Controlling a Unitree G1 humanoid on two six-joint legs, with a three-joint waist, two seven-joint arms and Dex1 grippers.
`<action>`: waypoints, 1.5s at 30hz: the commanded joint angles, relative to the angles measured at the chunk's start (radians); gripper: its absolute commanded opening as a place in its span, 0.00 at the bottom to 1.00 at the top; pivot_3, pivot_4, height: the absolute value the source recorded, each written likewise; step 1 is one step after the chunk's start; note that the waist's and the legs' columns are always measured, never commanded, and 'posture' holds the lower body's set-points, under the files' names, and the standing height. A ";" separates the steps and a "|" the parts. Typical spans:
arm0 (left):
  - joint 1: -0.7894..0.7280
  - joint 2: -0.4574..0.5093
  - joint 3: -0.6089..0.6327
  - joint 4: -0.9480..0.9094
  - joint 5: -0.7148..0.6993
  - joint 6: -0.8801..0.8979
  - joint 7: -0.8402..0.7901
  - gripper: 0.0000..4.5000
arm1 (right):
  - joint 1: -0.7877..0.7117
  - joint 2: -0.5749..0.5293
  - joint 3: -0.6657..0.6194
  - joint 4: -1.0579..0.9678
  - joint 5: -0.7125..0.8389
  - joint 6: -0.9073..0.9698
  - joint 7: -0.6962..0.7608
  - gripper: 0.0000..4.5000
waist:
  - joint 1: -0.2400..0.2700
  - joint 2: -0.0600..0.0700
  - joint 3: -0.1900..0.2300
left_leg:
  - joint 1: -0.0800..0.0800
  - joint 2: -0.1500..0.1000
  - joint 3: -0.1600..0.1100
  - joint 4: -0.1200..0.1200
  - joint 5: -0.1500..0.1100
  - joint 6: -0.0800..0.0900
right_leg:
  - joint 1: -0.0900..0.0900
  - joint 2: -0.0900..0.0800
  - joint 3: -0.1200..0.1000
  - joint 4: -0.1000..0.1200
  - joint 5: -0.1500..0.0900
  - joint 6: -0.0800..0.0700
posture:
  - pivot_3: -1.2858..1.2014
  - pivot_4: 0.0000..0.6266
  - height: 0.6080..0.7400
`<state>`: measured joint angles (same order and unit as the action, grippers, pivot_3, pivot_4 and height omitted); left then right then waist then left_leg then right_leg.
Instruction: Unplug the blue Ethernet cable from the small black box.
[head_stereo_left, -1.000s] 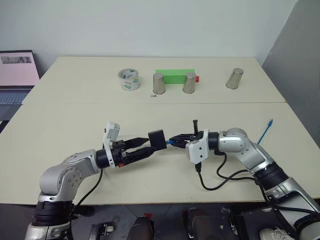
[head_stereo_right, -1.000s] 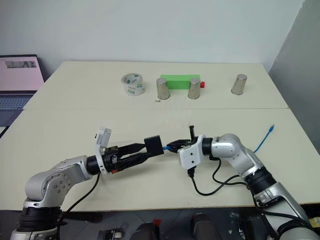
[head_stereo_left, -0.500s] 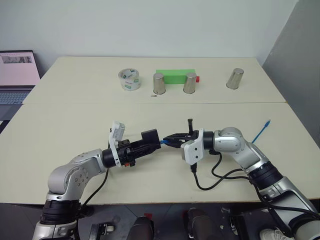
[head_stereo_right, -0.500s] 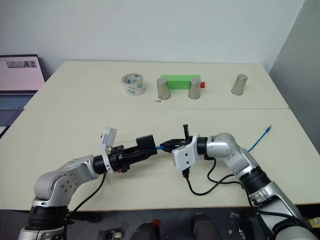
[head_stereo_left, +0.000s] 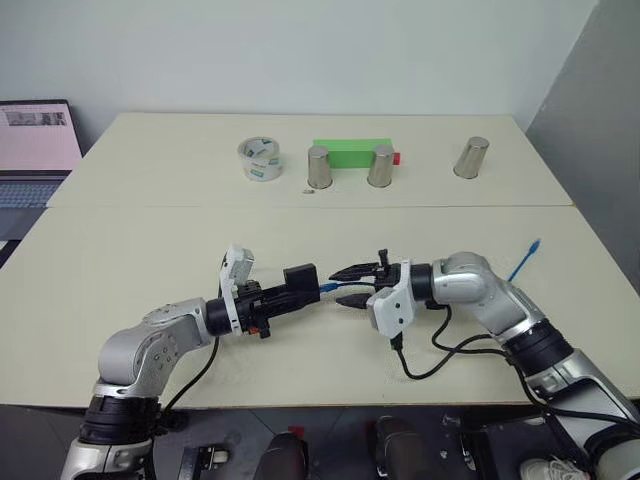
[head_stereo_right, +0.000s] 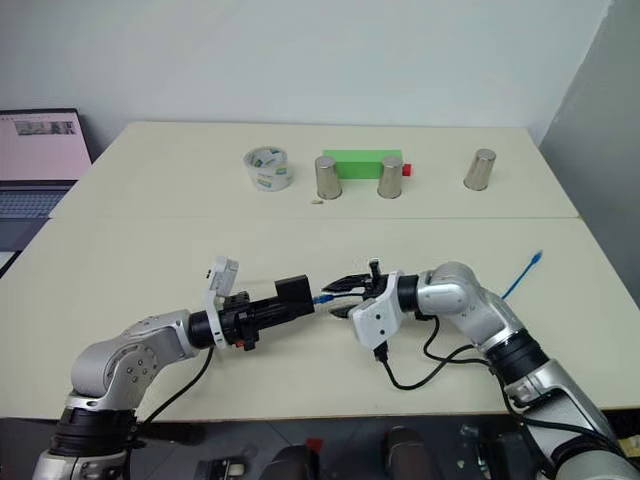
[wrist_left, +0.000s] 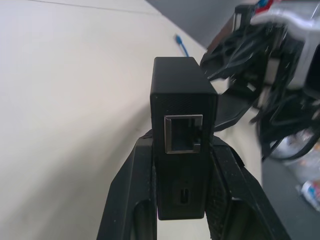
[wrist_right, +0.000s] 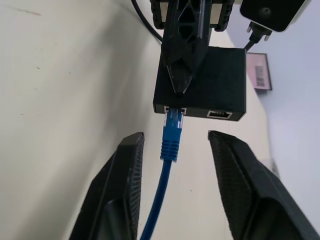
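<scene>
We are seeing two silver-grey metal arms with black joint rings. White camera housings are sitting at both wrists, black two-finger grippers are capping each arm, and black cables are looping from them.

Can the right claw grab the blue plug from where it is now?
Probably yes. The right claw is open, with one finger either side of the blue Ethernet cable, just behind its plug. Nothing sits between them. The plug is in the small black box, held by the shut left claw.
</scene>
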<state>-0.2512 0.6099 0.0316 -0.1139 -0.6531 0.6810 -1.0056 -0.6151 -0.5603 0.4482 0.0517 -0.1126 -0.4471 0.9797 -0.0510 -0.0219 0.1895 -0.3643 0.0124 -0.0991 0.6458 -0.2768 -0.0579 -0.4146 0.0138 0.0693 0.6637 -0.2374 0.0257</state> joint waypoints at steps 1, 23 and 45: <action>-0.021 0.035 -0.061 -0.021 0.088 -0.129 -0.081 0.18 | 0.043 -0.015 -0.065 -0.181 0.232 0.326 0.078 0.53 | 0.003 0.000 0.000 | 0.000 0.000 0.000 0.000 0.000 0.000 | 0.000 0.000 0.000 0.000 0.000 0.000 | 0.52 0.24 1.00; -0.038 0.052 -0.087 -0.056 0.100 -0.207 -0.191 0.18 | 0.026 0.043 -0.107 -0.339 0.576 1.187 0.031 0.53 | -0.001 0.000 0.000 | -0.001 0.000 0.000 0.000 0.000 0.000 | -0.001 0.000 -0.001 -0.001 -0.003 0.004 | 0.52 0.24 1.00; -0.037 0.038 -0.099 -0.057 0.101 -0.217 -0.184 0.18 | 0.000 0.060 -0.060 -0.272 0.537 1.176 0.062 0.04 | -0.005 0.000 0.000 | -0.001 0.000 0.000 0.000 0.000 0.000 | -0.001 0.001 -0.001 -0.001 -0.003 0.004 | 0.52 0.24 1.00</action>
<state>-0.2799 0.6595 -0.0762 -0.1467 -0.5421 0.4753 -1.1899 -0.6045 -0.5028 0.3762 -0.2000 0.4290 0.7438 1.0260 -0.0560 -0.0218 0.1896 -0.3655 0.0127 -0.0995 0.6456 -0.2770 -0.0575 -0.4155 0.0143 0.0680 0.6628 -0.2405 0.0301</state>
